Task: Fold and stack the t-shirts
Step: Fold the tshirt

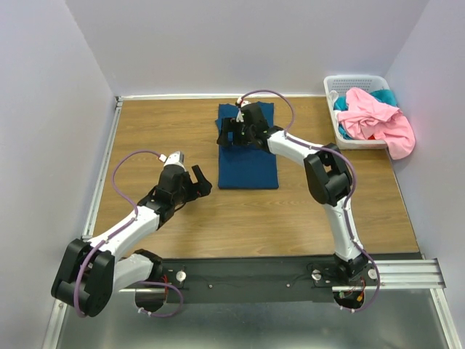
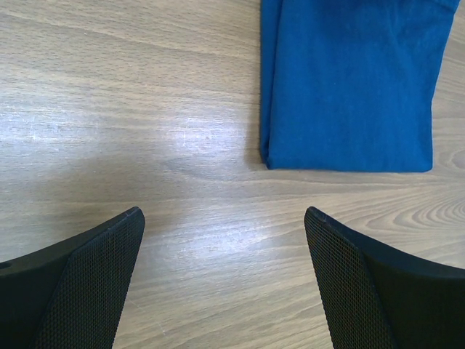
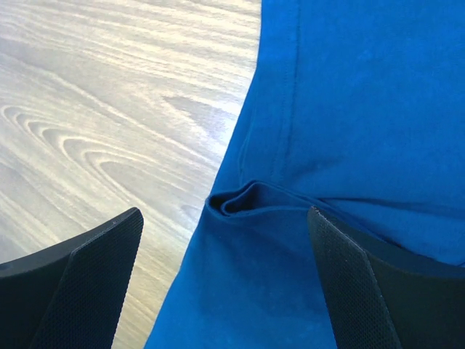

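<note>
The right tool [image 1: 231, 134] hangs wide open and empty over the folded blue shirt [image 1: 248, 163], the left tool [image 1: 197, 182] likewise over the desk [image 1: 167, 123] nearby.

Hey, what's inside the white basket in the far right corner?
A crumpled pink t-shirt fills the basket and spills over its near-right rim; teal cloth peeks out behind it. Anything underneath is covered.

You see a wooden table [image 1: 160, 131] with a light grain. At its far right corner stands a white slatted basket [image 1: 354, 78]. Pale walls [image 1: 240, 43] close its far, left and right sides. Along its near edge runs a black bar [image 1: 261, 275] with a metal rail [image 1: 407, 270].
</note>
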Controlling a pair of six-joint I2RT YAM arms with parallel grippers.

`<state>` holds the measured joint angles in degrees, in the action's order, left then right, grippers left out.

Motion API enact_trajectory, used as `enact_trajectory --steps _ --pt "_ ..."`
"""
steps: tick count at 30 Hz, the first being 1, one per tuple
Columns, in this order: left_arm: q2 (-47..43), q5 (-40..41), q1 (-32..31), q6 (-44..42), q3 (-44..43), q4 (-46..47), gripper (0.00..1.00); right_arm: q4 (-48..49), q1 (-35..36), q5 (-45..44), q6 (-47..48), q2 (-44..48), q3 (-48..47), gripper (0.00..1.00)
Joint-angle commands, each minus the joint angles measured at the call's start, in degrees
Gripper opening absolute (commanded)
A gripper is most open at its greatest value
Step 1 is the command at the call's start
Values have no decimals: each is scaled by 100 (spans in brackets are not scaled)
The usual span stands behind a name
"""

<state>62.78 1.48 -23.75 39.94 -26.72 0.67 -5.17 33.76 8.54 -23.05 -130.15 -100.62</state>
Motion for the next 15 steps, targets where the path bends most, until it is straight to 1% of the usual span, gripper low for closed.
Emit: enact_trajectory --steps 1,5,9,13,15 --pt "-100 134 -25 -22 70 -32 98 60 -18 -63 46 -64 -186 100" --pt "-30 64 -25 -4 71 12 98 60 -36 -63 125 270 -55 100" --pt "-91 63 -25 31 132 30 98 69 -10 559 151 778 392 100" --pt "-284 90 -25 49 229 30 98 104 96 754 151 1043 937 100" --pt "-311 81 -25 40 255 30 98 113 201 807 151 1062 1044 100"
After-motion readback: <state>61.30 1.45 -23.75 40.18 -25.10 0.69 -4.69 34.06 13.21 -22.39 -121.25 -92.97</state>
